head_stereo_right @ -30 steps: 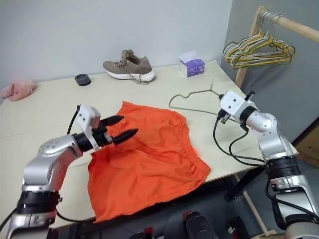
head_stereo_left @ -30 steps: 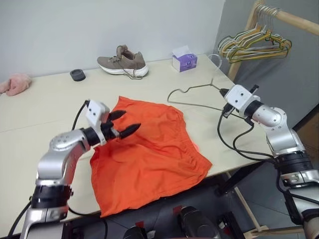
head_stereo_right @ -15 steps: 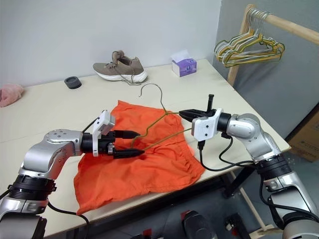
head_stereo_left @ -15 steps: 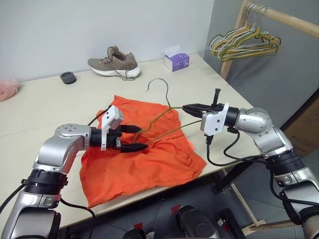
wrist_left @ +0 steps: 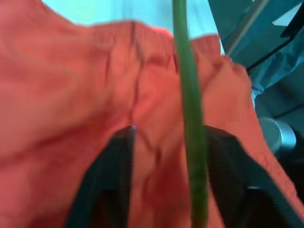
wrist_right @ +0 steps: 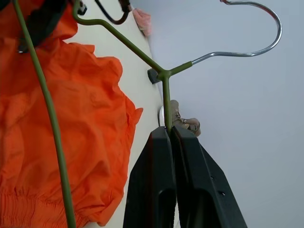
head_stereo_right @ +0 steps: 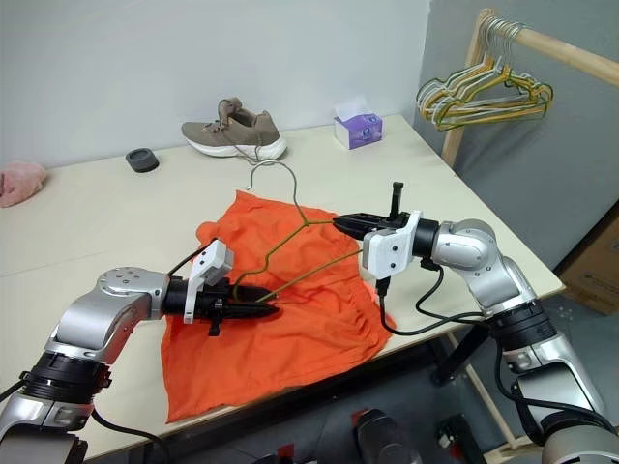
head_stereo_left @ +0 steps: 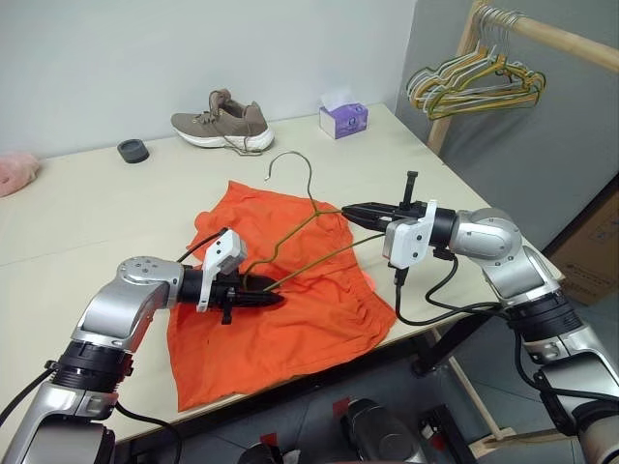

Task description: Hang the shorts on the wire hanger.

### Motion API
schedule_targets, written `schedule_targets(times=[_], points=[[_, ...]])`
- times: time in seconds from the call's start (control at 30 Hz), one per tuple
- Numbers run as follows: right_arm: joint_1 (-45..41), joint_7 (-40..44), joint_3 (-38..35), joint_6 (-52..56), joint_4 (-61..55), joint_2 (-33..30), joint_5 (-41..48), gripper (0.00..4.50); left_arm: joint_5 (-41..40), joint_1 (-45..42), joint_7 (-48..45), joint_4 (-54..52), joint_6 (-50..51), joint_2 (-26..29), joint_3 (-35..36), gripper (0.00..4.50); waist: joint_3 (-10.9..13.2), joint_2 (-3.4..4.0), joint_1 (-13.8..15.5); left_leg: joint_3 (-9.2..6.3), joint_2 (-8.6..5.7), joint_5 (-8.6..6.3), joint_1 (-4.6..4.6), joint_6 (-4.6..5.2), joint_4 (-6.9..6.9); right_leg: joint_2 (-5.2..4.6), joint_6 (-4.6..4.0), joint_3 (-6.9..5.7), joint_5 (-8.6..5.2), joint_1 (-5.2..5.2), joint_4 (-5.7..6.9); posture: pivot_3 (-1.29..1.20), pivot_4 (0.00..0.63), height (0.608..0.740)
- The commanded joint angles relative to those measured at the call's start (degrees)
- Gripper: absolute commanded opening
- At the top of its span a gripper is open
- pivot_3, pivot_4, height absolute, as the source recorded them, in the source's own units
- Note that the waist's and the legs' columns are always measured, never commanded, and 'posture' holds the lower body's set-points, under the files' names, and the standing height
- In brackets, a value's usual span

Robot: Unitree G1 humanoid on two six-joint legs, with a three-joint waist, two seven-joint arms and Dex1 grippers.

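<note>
Currently: right hand [head_stereo_right: 340, 223] pinching wire hanger [head_stereo_right: 290, 253] shoulder, holding it over shorts [head_stereo_right: 290, 319] on desk [head_stereo_right: 97, 232]; left hand [head_stereo_right: 266, 310] narrowing around hanger's far corner, grip uncertain.

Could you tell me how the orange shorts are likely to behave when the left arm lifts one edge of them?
The shorts will probably flop and drape, since the thin fabric already lies in wrinkles on the table. They look light, so they should lift easily. The gathered waistband may bunch and could slide along the smooth wire hanger.
</note>
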Motion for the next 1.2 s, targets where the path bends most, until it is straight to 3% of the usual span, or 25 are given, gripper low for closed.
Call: schedule_targets(times=[0.03, 0.1, 0.63, 0.73, 0.87, 1.0, 1.2], points=[[-0.48, 0.42, -1.76, 0.93, -3.11, 0.37, 2.52, 0.00, -0.15, -0.08, -0.01, -1.89, -1.14, -0.13, 0.92, 0.59, 0.00, 0.00, 0.00, 0.00, 0.00, 0.00, 0.00, 0.00, 0.00, 0.00, 0.00, 0.00, 0.00, 0.00, 0.01, -0.27, 0.069, 0.740], [0.04, 1.14, -1.54, 1.21, -3.91, 0.31, 3.46, 0.00, -0.33, 0.06, 0.24, -1.97, -1.17, -0.35, 1.15, 0.02, 0.00, -0.01, 0.00, 0.00, 0.00, 0.00, 0.01, 0.00, 0.01, 0.00, 0.00, 0.00, 0.00, 0.01, 0.01, -0.27, 0.068, 0.740], [3.21, 4.37, -0.86, 2.88, -7.55, -0.02, 5.15, 0.00, -2.36, 1.91, 1.19, -3.69, -0.29, -1.16, 2.51, 0.02, -0.01, -0.01, 0.01, 0.00, 0.00, 0.00, 0.03, 0.00, 0.01, 0.00, 0.01, 0.00, 0.00, 0.02, 0.02, -0.28, 0.075, 0.740], [3.79, 6.37, -1.49, 6.73, -9.48, -0.68, 7.40, 0.75, -1.24, 2.46, 1.71, -3.72, -1.62, -1.06, 2.14, 0.00, -0.01, -0.01, 0.04, 0.00, 0.00, 0.00, 0.02, 0.00, 0.01, 0.00, 0.01, 0.01, 0.00, 0.02, 0.02, -0.28, 0.076, 0.740], [4.37, 8.10, -3.78, 13.69, -12.93, -2.71, 9.58, 2.14, 0.62, 3.08, 2.50, -4.07, -3.89, -0.81, 1.64, 0.00, -0.01, -0.01, 0.05, 0.00, 0.00, 0.00, 0.05, 0.00, 0.02, 0.00, 0.01, 0.01, 0.01, 0.04, 0.03, -0.28, 0.078, 0.740], [5.81, 10.58, -6.46, 27.62, -17.40, -6.67, 13.28, 3.56, 3.02, 3.48, 3.30, -3.96, -6.84, -0.25, 1.05, 0.00, -0.01, -0.01, 0.15, 0.00, 0.00, 0.00, 0.05, 0.00, 0.02, 0.00, 0.01, 0.01, 0.00, 0.05, 0.01, -0.28, 0.081, 0.740], [7.95, 18.40, -6.96, 56.15, -28.18, -17.15, 22.10, 3.56, 6.93, 4.67, 3.25, -4.69, -11.49, 0.94, 0.13, 0.00, 0.01, 0.01, 0.13, 0.01, 0.02, 0.00, 0.05, 0.00, 0.00, 0.00, -0.03, 0.02, -0.02, 0.04, -0.01, -0.30, 0.086, 0.740]])
